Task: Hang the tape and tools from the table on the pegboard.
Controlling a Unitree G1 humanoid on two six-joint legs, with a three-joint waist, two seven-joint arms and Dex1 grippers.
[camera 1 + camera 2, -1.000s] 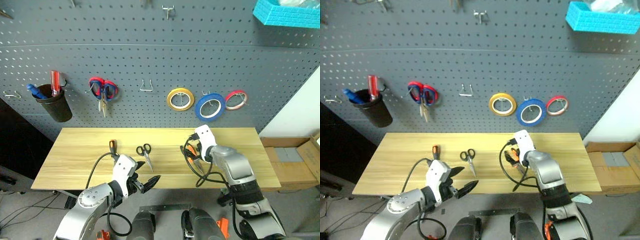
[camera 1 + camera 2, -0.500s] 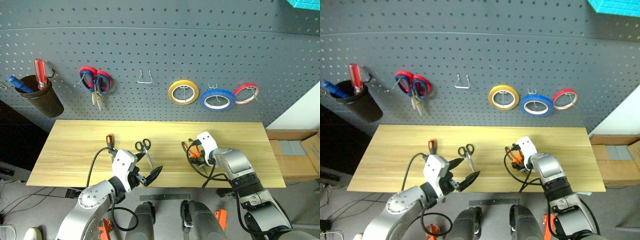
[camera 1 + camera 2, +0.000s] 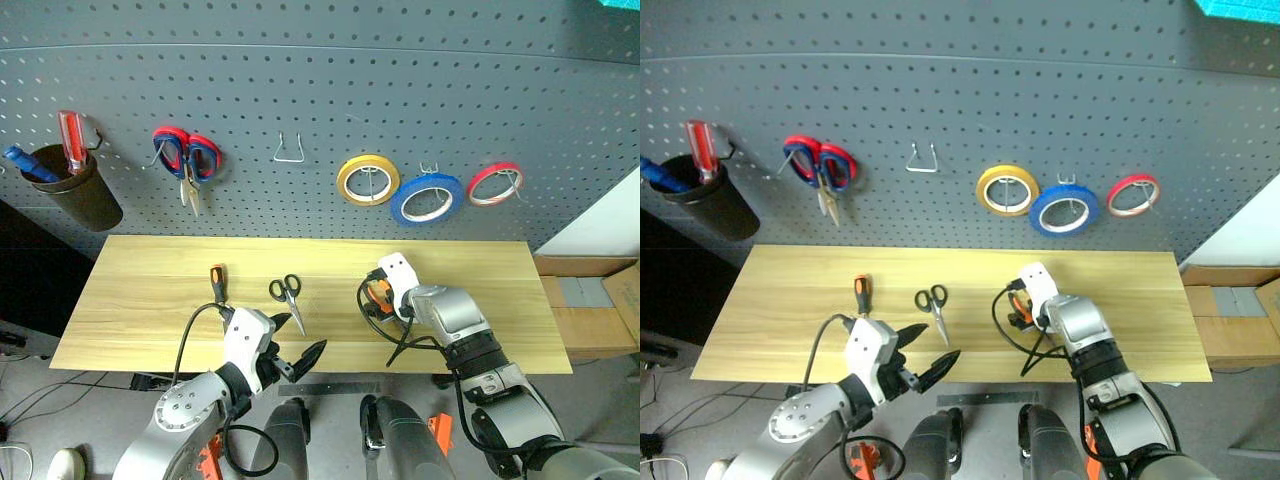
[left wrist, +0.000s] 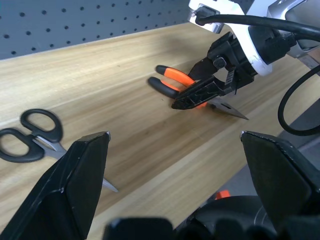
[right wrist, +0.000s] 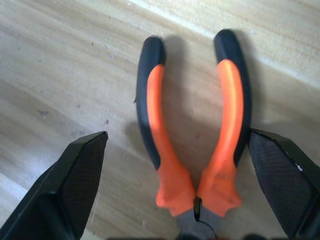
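Note:
The orange-handled pliers (image 5: 195, 125) lie flat on the wooden table (image 3: 140, 310), right of centre. My right gripper (image 5: 175, 137) hangs just above them, open, with a finger on either side of the handles and not touching. The small black scissors (image 3: 287, 297) and the short orange-and-black screwdriver (image 3: 217, 283) lie left of centre. My left gripper (image 3: 300, 358) is open and holds nothing, at the table's front edge near the scissors' tip. The blue tape (image 3: 427, 199) hangs on a hook of the dark pegboard (image 3: 300, 90).
On the pegboard hang a yellow roll (image 3: 367, 180), a thin red roll (image 3: 494, 184), red-and-blue scissors (image 3: 186, 160), a bare wire hook (image 3: 289, 152) and a dark cup (image 3: 78, 195) with a red-handled screwdriver. A black cable (image 3: 398, 340) loops beside my right wrist. Cardboard boxes (image 3: 590, 320) sit to the right.
The camera has tilted downward. My right gripper has sunk toward the pliers and now straddles their handles. The left gripper has stayed about where it was.

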